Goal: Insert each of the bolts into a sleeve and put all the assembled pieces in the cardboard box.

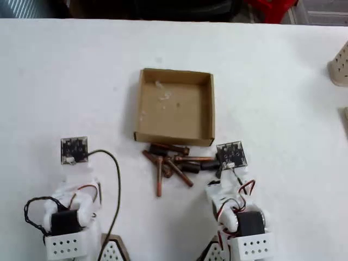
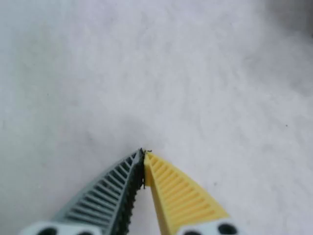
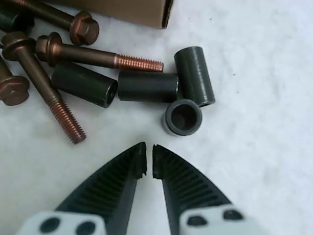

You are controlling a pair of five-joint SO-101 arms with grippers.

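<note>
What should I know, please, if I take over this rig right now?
Left tool: shut, empty, over bare table.
Right tool: all but shut, empty, just short of the heap.
Bolts and sleeves: loose in a heap on the table, between the cardboard box and the arms. One sleeve stands on end.
Done: nothing. No bolt seen in a sleeve, no piece in the box.
Left: fit every bolt into a sleeve, then box them all.
</note>
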